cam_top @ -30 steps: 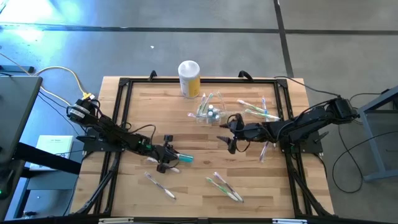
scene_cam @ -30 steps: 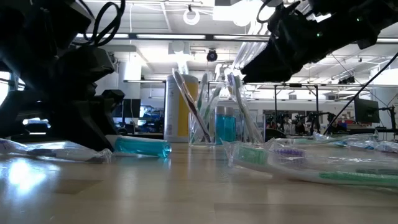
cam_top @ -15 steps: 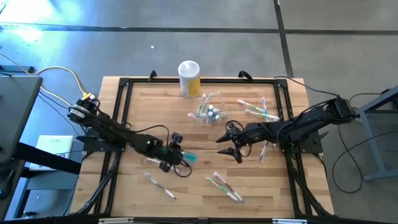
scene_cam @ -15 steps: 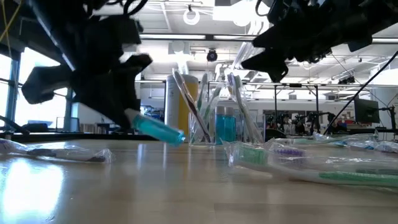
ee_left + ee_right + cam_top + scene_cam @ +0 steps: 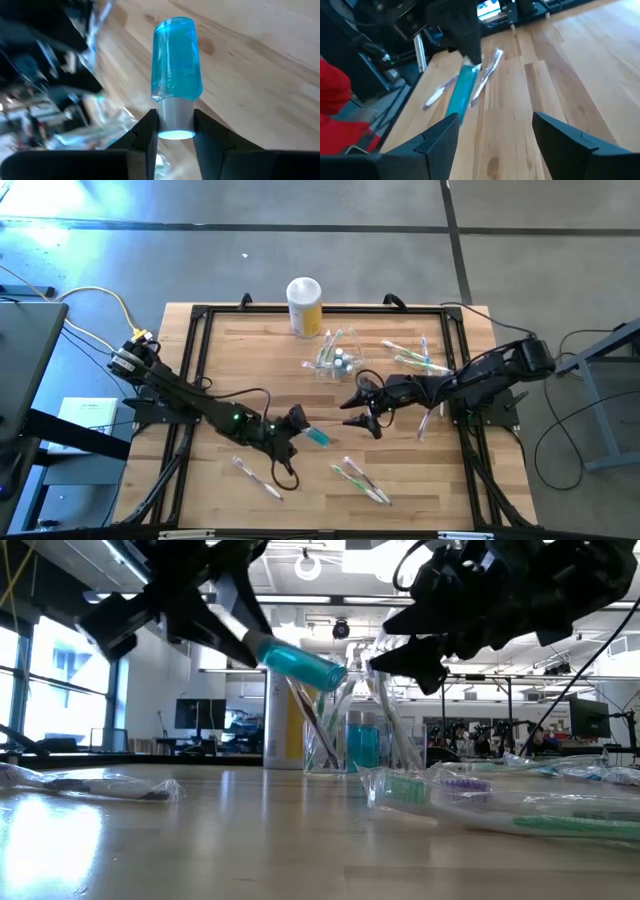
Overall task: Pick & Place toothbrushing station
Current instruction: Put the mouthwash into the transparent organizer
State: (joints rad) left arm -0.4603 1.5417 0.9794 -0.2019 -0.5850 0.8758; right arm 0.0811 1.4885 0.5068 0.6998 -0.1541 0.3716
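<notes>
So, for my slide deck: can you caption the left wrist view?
Left gripper clamps the grey end of a translucent blue tube above the wooden table.

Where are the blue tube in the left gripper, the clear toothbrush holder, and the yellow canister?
blue tube (image 5: 176,60): left wrist view, mid-body.
clear toothbrush holder (image 5: 335,363): high view, its middle.
yellow canister (image 5: 305,317): high view, yellow side below lid.

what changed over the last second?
The left gripper has lifted the blue tube off the table and carried it right, toward the middle; it was lying flat a second ago and now hangs tilted in the air. The right gripper, open and empty, drifted slightly left, nearer the tube. The clear holder with its toothbrushes, the yellow canister and the loose wrapped toothbrushes stayed put.
</notes>
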